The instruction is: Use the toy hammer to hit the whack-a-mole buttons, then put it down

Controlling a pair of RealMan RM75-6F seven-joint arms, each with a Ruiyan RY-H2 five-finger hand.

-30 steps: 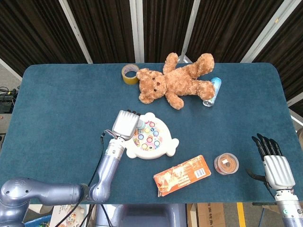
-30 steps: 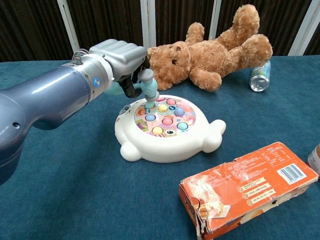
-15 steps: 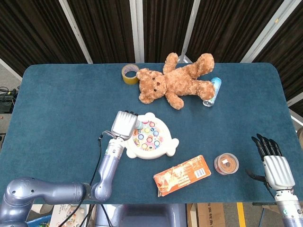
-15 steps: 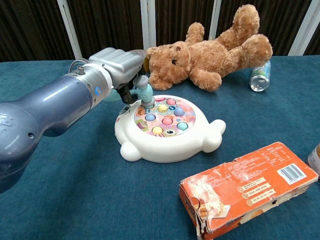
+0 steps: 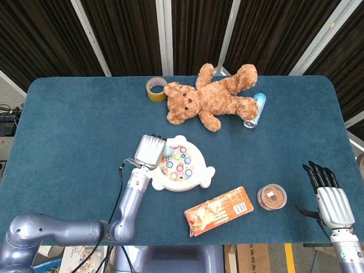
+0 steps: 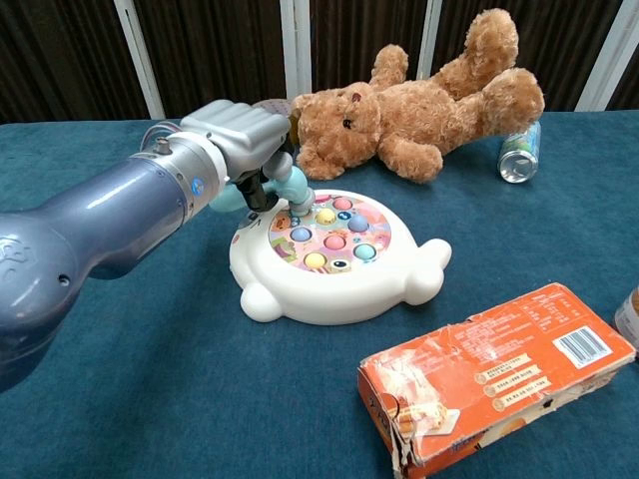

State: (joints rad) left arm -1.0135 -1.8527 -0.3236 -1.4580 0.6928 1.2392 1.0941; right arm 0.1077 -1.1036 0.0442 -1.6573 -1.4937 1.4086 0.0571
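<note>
a: where's the toy hammer [image 6: 291,186]?
b: gripped in the left hand [image 6: 238,132], its head down on the whack-a-mole toy [image 6: 334,255] by the far-left buttons.
a: the right hand [image 5: 329,191]?
b: off the desk [image 5: 74,131], fingers straight, holding nothing.

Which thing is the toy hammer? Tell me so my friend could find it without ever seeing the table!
Start at the big brown teddy bear lying at the far side of the blue table, then come forward to the white whack-a-mole toy with coloured buttons. At that toy's back-left edge, the left hand grips the toy hammer: small, pale blue, its head down on the buttons.
</note>
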